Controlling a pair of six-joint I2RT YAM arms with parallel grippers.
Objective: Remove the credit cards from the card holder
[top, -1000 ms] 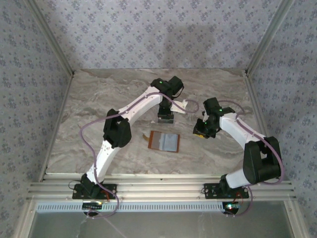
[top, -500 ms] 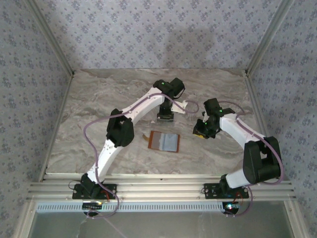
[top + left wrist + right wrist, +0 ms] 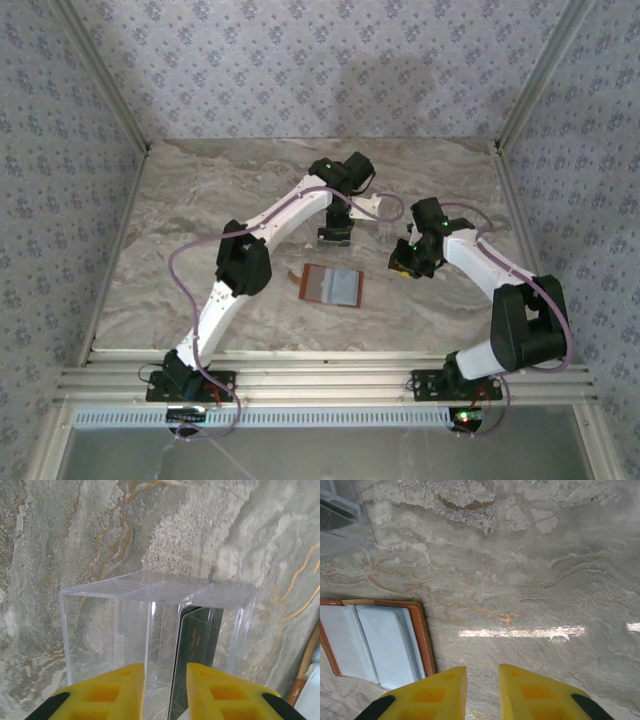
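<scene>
Yellow fingers of the left tool (image 3: 166, 675) stand a little apart, holding nothing that I can make out. Straight ahead of them is a clear box (image 3: 100, 610) with a dark card (image 3: 197, 650) standing on end inside, its lower edge dropping out of sight behind the right-hand finger. The right tool (image 3: 482, 680) hangs over bare surface (image 3: 545, 555), its gap narrow and empty. The wallet (image 3: 422, 635) lies open and flat just to that tool's left, pale pockets up, brown border nearest the fingers. From the left tool it lies back toward the arm's base, on the near side of the clear box. Its long axis runs roughly across the surface, left to right, so its short right end faces the right tool. I judge the right tool the nearer one for a reach into the pockets: a short sideways shift would put it over them. Whether any card sits in those pockets is not plain from here.
</scene>
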